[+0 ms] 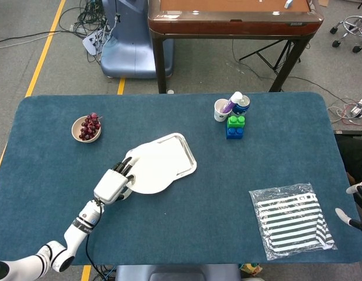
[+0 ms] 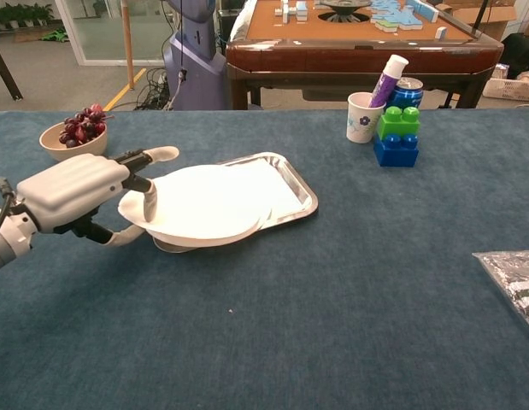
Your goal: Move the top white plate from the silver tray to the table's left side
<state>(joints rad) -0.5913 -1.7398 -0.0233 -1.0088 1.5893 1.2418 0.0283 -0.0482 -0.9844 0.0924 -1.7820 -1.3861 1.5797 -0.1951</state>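
The top white plate hangs over the near left corner of the silver tray, lifted a little above another plate beneath it. My left hand grips the plate's left rim, fingers on top and thumb underneath. At the far right edge of the head view only the fingertips of my right hand show, so I cannot tell how they stand; it is far from the plate.
A bowl of grapes stands at the back left. A paper cup with a tube, a can and green-blue blocks stand at the back right. A striped bag lies near right.
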